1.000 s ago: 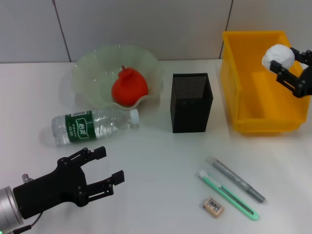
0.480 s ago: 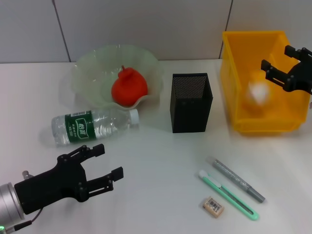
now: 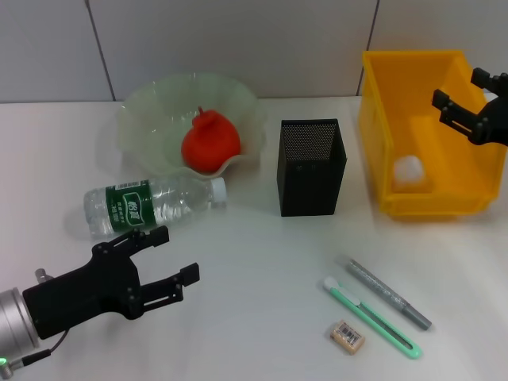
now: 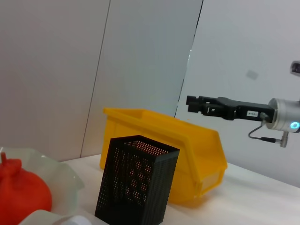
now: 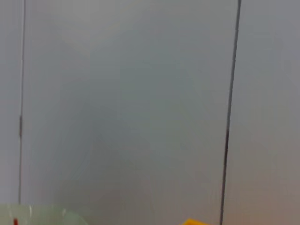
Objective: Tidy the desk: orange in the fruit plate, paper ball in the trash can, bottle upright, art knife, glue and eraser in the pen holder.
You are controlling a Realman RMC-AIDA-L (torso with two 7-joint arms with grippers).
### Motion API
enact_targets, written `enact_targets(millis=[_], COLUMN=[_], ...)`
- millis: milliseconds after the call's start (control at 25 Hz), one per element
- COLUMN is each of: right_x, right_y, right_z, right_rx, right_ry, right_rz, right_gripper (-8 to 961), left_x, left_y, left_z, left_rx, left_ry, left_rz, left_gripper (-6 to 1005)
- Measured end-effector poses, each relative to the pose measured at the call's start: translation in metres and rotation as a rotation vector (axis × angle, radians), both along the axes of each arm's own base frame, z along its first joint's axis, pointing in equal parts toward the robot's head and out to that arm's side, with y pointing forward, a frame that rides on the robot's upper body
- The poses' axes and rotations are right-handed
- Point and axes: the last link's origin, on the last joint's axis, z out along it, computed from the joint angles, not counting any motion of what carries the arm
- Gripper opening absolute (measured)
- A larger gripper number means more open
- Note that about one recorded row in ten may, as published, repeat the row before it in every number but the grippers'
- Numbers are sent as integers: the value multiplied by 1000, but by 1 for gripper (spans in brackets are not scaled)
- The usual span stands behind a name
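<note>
The white paper ball [image 3: 409, 170] lies inside the yellow trash bin [image 3: 373, 151]. My right gripper [image 3: 464, 101] is open and empty above the bin's right side. The orange [image 3: 210, 142] sits in the pale green fruit plate [image 3: 143, 119]. The bottle [image 3: 151, 204] lies on its side in front of the plate. My left gripper [image 3: 163, 258] is open, just in front of the bottle. The black mesh pen holder [image 3: 311, 167] stands mid-table. The green art knife [image 3: 371, 317], grey glue stick [image 3: 387, 293] and eraser [image 3: 347, 336] lie at the front right.
The left wrist view shows the pen holder [image 4: 136, 187], the yellow bin [image 4: 187, 150], the orange [image 4: 21, 194] and the right arm [image 4: 234, 110] above the bin. The right wrist view shows mostly the grey wall, with the edge of the plate and a corner of the yellow bin at the bottom.
My right gripper opened and let go of the paper ball, which fell into the yellow bin. My left gripper moved slightly toward the bottle.
</note>
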Motion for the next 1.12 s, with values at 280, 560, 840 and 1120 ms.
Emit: enact_targets(millis=[280, 560, 840, 1120], right_x=[1, -6, -12, 1], right_y=[-15, -46, -80, -98], right_z=[12, 21, 12, -6], right_rx=[-24, -169, -371, -540], right_ry=[64, 114, 121, 51], right_rz=[24, 116, 204, 148], right_gripper=[746, 746, 745, 746], left_x=[1, 0, 1, 3], left_y=[0, -2, -1, 0], left_z=[0, 0, 2, 1], left_rx=[-5, -4, -5, -12], left_ry=[-6, -4, 1, 10], left_rz=[-1, -2, -16, -31], left_gripper=[854, 854, 854, 853])
